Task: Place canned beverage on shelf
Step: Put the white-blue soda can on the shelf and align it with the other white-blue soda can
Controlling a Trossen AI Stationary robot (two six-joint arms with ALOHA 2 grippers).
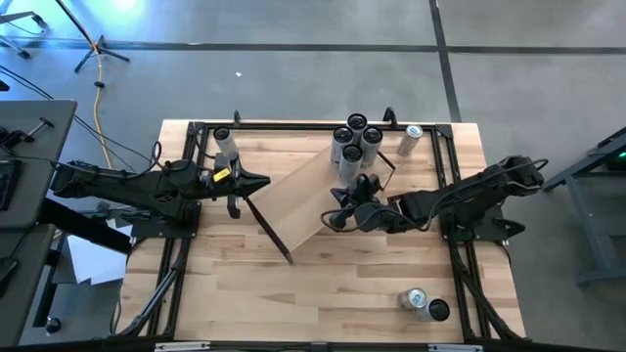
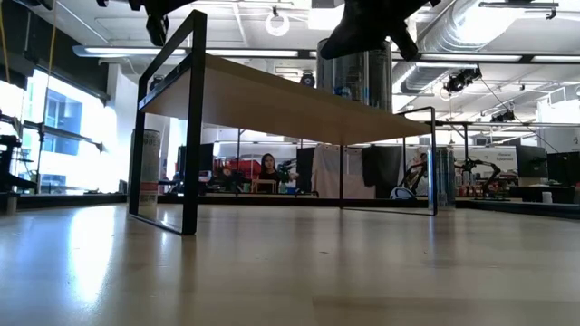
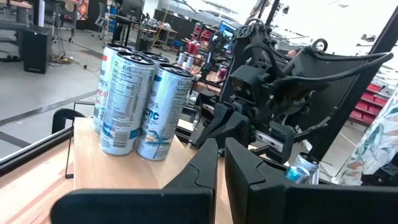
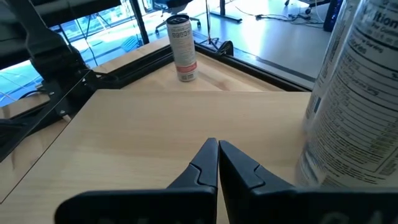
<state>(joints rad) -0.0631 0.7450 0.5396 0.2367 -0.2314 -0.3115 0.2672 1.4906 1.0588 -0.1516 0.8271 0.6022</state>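
Currently, item one, the shelf (image 1: 311, 200): pale board lying on a diagonal at centre frame in the high view, black brackets at its two short ends; in the low view it stands raised on those brackets above the tabletop (image 1: 323, 293).

Item two, canned beverages: a cluster of four cans (image 1: 355, 140) upright on the shelf's upper right end; a single can (image 1: 226, 140) upright on the tabletop at upper left, off the board; an upright can (image 1: 410, 140) at upper right, off the board; a pair of cans (image 1: 423, 303) at lower right on the tabletop, well apart from the shelf.

Item three, right hand (image 1: 337, 219): over the shelf at centre frame, just below the cluster; fingers fully closed, tips together, holding nothing; the right wrist view shows bare board beneath the tips and one can close beside them.

Item four, left hand (image 1: 262, 181): at the shelf's left edge, pointing toward the cluster; fingers fully closed, empty.

Handling note, as judgement: the step in hand looks like fetching a further can, since neither hand carries one; the fingers must spread wide before any approach; take an upright can around its middle, keep it vertical in transit, and set it beside the cluster without nudging the standing cans; steer clear of the other arm above the board.
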